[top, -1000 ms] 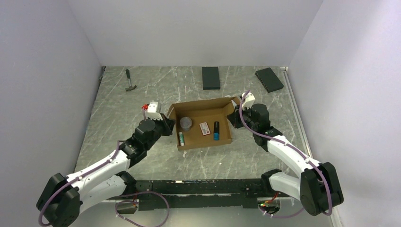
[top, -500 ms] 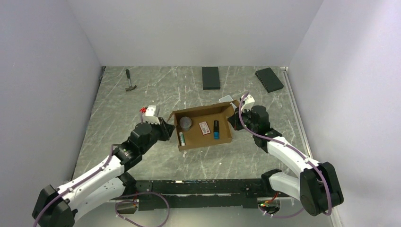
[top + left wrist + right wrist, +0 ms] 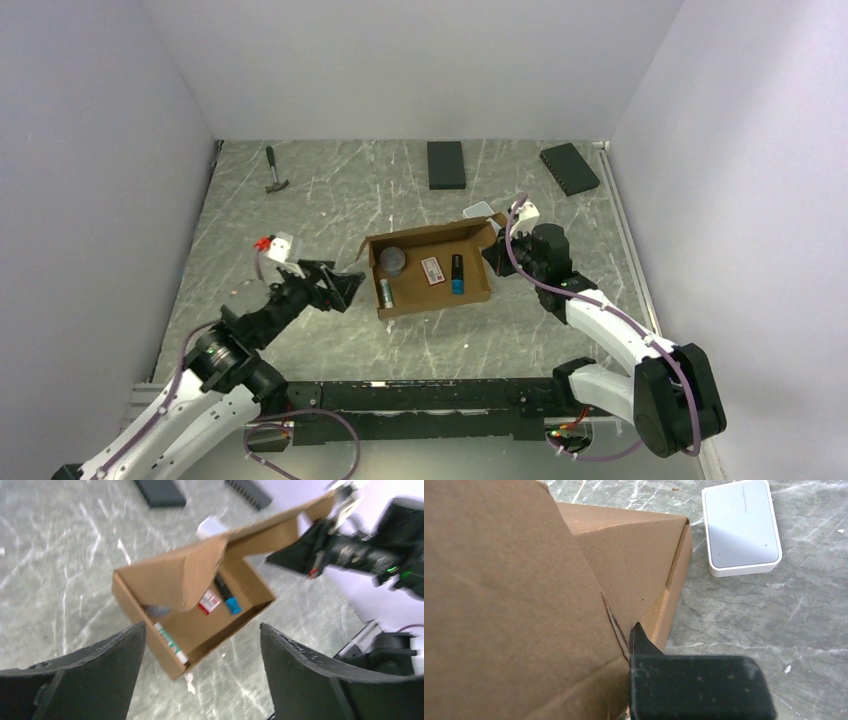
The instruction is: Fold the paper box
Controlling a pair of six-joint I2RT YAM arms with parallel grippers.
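Note:
The paper box [image 3: 430, 270] is a shallow brown cardboard tray in the middle of the table, with its left flap [image 3: 200, 575] sticking outward past the left side. Inside lie a grey tin [image 3: 393, 260], a white and green tube [image 3: 383, 292], a red and white card [image 3: 432, 271] and a black and blue pen [image 3: 456, 274]. My left gripper [image 3: 348, 288] hangs open just left of the box, touching nothing; in its wrist view [image 3: 202, 626] the box sits beyond its fingers. My right gripper [image 3: 490, 250] is shut on the box's right flap [image 3: 499, 580], with one fingertip [image 3: 638, 637] showing against the cardboard edge.
A small white case [image 3: 478, 210] lies just behind the box's right corner, also seen in the right wrist view [image 3: 742, 527]. A hammer [image 3: 275, 170] lies at the back left. Two black slabs [image 3: 446, 164] [image 3: 570, 168] lie at the back.
My left gripper has opened, let go of the box's left side and drawn back toward the near left. The right gripper has kept its hold on the right flap.

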